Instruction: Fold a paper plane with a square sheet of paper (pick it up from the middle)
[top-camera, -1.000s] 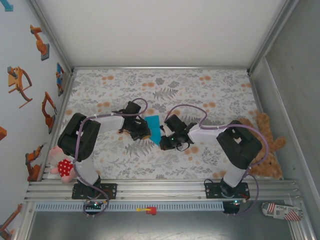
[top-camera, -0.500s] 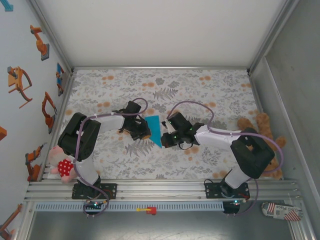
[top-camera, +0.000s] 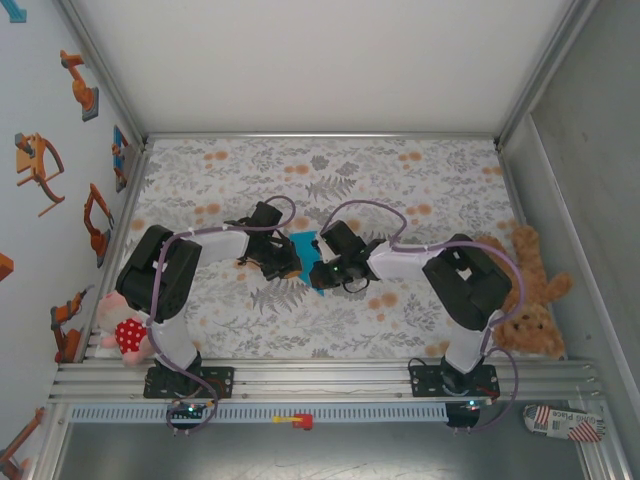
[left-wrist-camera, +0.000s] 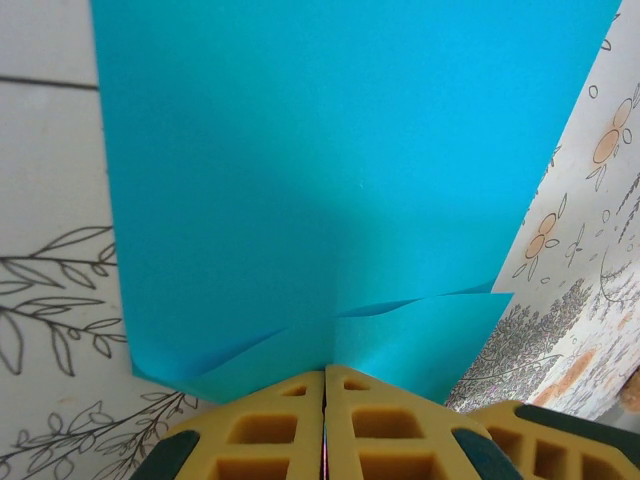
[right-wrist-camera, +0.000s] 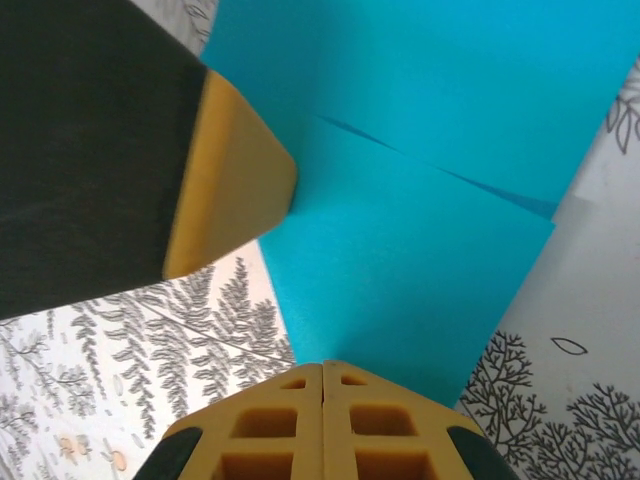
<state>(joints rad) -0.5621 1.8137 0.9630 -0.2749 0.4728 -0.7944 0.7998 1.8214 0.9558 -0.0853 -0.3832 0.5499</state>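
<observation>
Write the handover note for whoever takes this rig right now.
Left gripper: shut on an edge of the square sheet of paper.
Right gripper: shut over the same sheet, holding nothing.
Sheet: held by the left gripper alone, lying on the middle of the tablecloth, one layer lapped over another.
Done: pickup, a first fold begun.
Left: remaining folds; no dart shape yet.

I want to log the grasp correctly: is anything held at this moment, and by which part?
The paper is held by the left gripper only. The left gripper pinches an edge where folded layers overlap; the right gripper is shut over the paper, pinching nothing.
</observation>
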